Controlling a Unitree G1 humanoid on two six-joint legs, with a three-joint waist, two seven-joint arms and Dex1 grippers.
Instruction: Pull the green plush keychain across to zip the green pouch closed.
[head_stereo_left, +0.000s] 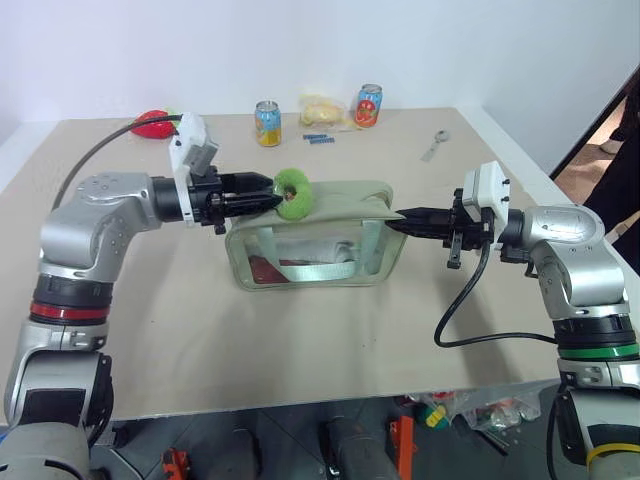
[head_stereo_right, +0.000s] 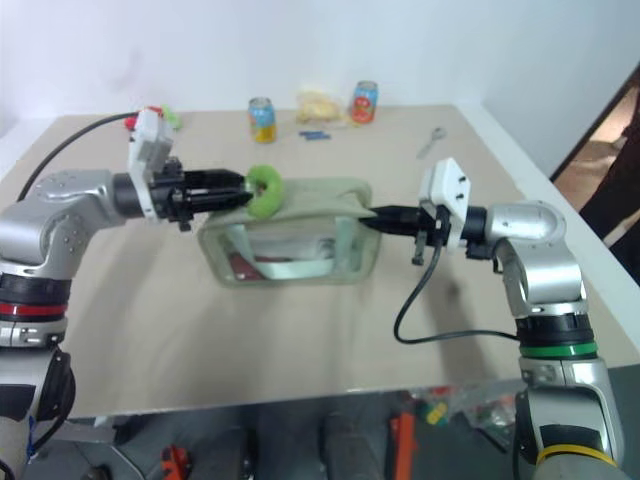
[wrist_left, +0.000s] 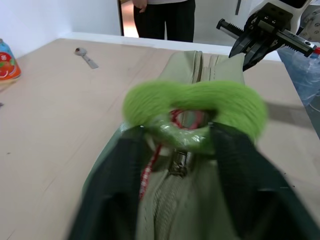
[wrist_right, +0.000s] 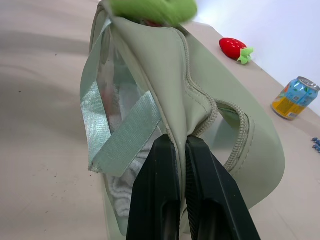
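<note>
The green pouch (head_stereo_left: 330, 235) stands on the table between my two arms, long side toward me. The green plush keychain (head_stereo_left: 293, 193) sits on its top at the left end, hanging off the zip slider (wrist_left: 177, 165). My left gripper (head_stereo_left: 268, 197) points level at the keychain; its two fingers stand apart, one on each side of the ring's lower part (wrist_left: 180, 134). My right gripper (head_stereo_left: 398, 222) is shut on the pouch's right end, pinching the fabric by the zip (wrist_right: 181, 145). The zip track gapes near that end.
A red plush strawberry (head_stereo_left: 153, 124) lies at the back left. Two drink cans (head_stereo_left: 267, 123) (head_stereo_left: 368, 105), a yellow packet (head_stereo_left: 322, 108) and small blue pieces (head_stereo_left: 316, 138) sit at the back. A spoon (head_stereo_left: 434, 146) lies back right. A person (wrist_left: 160, 17) stands beyond the table.
</note>
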